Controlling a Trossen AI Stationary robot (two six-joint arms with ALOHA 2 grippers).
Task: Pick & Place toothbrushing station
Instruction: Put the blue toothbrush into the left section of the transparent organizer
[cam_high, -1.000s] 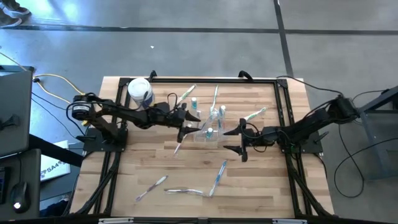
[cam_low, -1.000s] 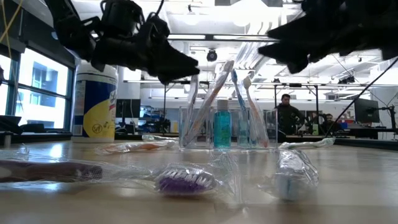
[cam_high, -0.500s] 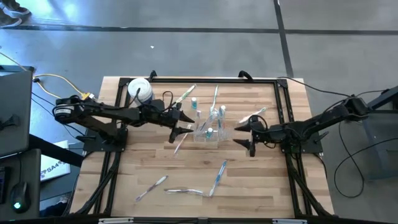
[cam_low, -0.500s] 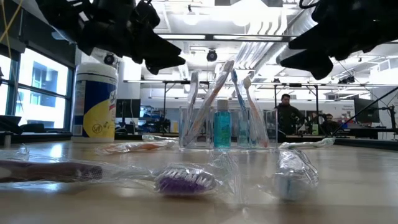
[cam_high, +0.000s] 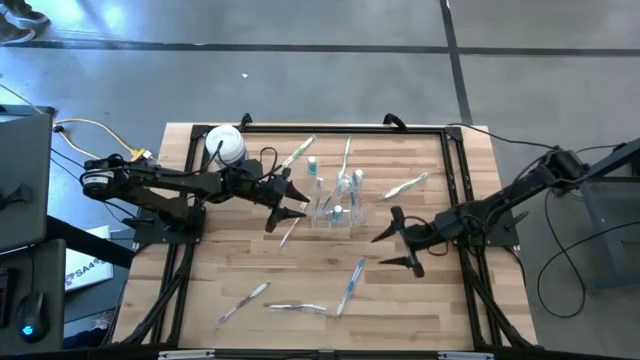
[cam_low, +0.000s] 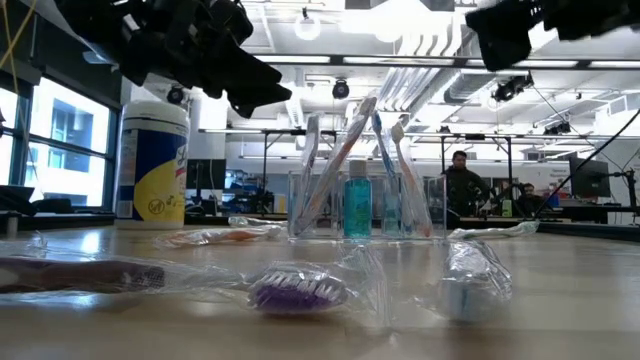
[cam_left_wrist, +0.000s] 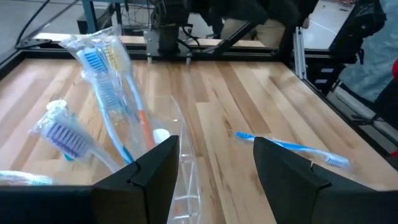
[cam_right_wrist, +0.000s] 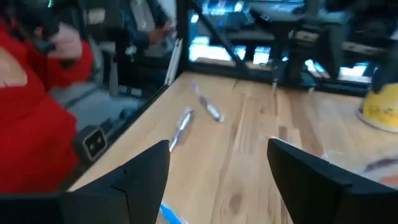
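Low view: toothbrushing station (cam_low: 365, 205) clear, boxy (brushes upright inside).

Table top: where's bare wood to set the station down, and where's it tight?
Free: the near-right corner of the table, right of the loose blue toothbrush, and the left-centre strip below the left hand. Crowded: around the clear station and far edge by the white tub; the right hand hangs right of centre.

Both arms are dark, basically black, skinny jointed links on black frame bases bolted at the table edges. The left gripper (cam_high: 287, 207) and right gripper (cam_high: 402, 243) each have two chunky, angular matte-black fingers (cam_left_wrist: 149, 174). Black cables trail off both bases, plus a yellow one by the left arm.
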